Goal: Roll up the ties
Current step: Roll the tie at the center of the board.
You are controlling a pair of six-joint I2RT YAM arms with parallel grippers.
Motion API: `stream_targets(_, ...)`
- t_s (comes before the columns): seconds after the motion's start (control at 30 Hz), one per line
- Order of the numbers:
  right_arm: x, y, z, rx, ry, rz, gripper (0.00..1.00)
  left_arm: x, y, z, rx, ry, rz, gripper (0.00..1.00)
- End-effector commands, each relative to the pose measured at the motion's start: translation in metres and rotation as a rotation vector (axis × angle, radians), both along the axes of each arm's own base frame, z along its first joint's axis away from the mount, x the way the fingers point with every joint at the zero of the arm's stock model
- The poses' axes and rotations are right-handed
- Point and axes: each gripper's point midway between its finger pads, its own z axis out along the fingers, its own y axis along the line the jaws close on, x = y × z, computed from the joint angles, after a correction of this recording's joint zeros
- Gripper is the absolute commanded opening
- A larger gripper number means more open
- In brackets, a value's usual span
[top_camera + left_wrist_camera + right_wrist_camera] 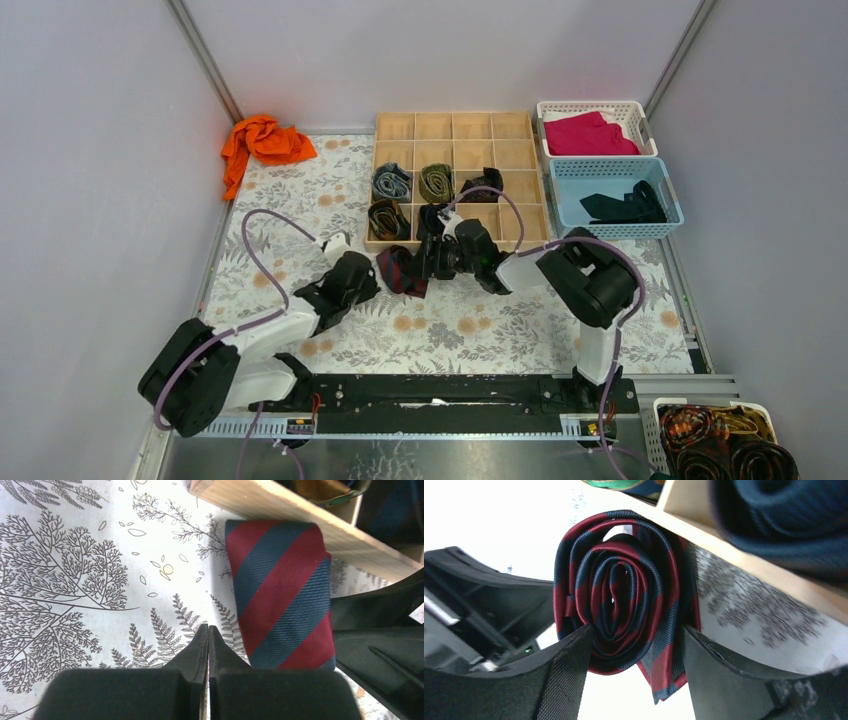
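The right tool [636, 635] is part open at the coiled navy-and-red striped tie [624, 580], which is half hidden from above. The left tool [208, 632] is pressed together and empty alongside.

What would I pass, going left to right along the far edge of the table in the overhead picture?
orange cloth → wooden divided box → white basket holding the magenta cloth. The blue basket sits just nearer than the white one, across the same stretch, so it has no clear place in the order.
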Motion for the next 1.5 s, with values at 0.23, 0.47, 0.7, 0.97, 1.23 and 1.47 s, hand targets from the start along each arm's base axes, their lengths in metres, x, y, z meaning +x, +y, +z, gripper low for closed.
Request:
stream_targets(0.23,-0.005,-0.05,-0.012,-0.204,-0.017,-0.122,0.73,0.003,0.007,0.046,0.007,-0.088,0.002,0.0)
stream_targets(0.47,-0.013,-0.061,0.017,-0.176,-0.055,-0.142,0.73,0.019,-0.022,0.037,-0.077,-0.116,-0.061,0.0)
stream_targets(0.7,-0.026,-0.089,0.02,-0.261,-0.021,-0.208,0.75,0.032,-0.05,0.029,-0.138,-0.122,-0.135,0.0)
stream_targets(0.97,-0.054,-0.099,-0.013,-0.231,0.069,-0.203,0.75,0.033,-0.053,0.023,-0.145,-0.094,-0.127,0.0)
stream_targets(1.23,-0.059,-0.091,-0.024,-0.152,0.098,-0.203,0.78,0.031,-0.048,0.013,-0.116,-0.063,-0.11,0.0)
stream_targets(1.47,-0.058,-0.079,-0.029,-0.091,0.136,-0.194,0.8,0.03,-0.049,0.003,-0.1,-0.033,-0.109,0.0)
